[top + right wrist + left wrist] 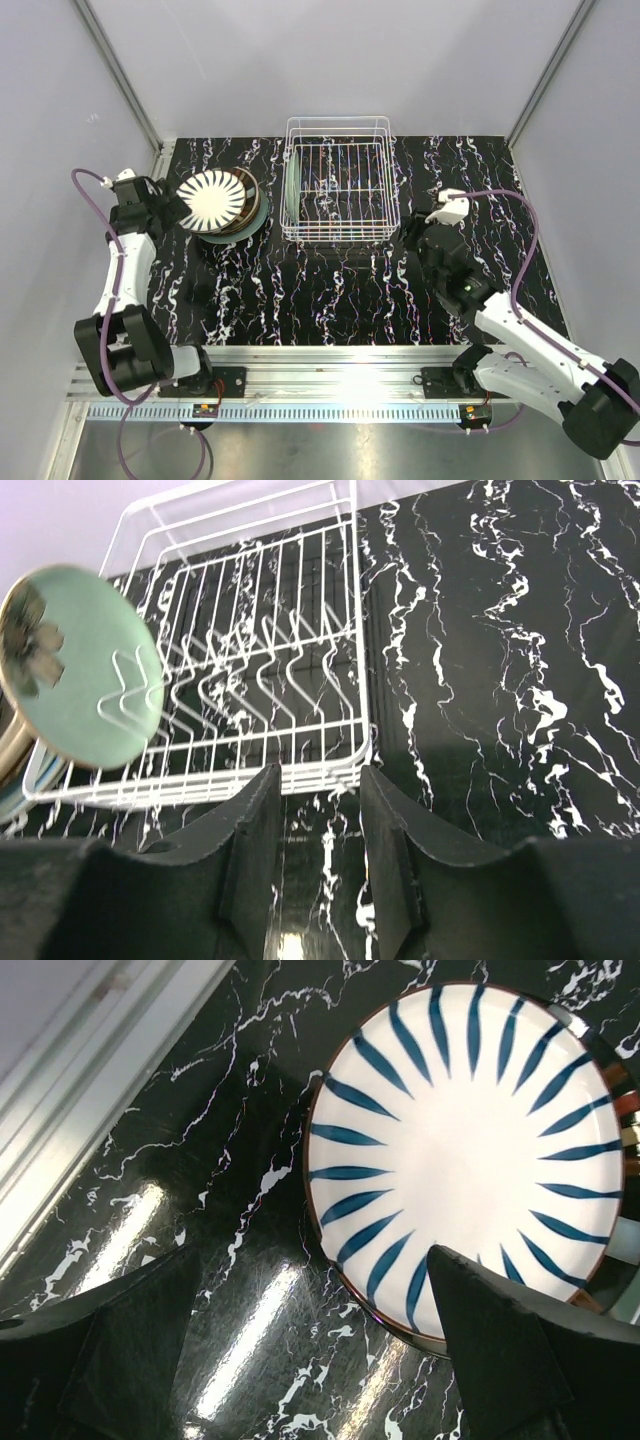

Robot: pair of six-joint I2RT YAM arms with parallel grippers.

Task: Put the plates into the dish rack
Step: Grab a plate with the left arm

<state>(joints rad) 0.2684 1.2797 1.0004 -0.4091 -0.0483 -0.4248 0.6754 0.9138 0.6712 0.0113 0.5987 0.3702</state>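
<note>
The stacked plates (222, 205) sit on the table (330, 300) just left of the dish rack (386, 180), where one pale green plate (75, 670) stands upright at the left end. The left jaws gape wide at the stack's rim, empty. Picking up the striped top plate (470, 1150) looks next, needing them to straddle its edge and close. The right jaws, narrowly parted, hold nothing.

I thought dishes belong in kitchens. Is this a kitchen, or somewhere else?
Probably a robot test booth, not a kitchen: a left arm and right arm bolted to a metal rail, plain walls boxing in a black marbled table, a dish rack and stacked plates.
</note>
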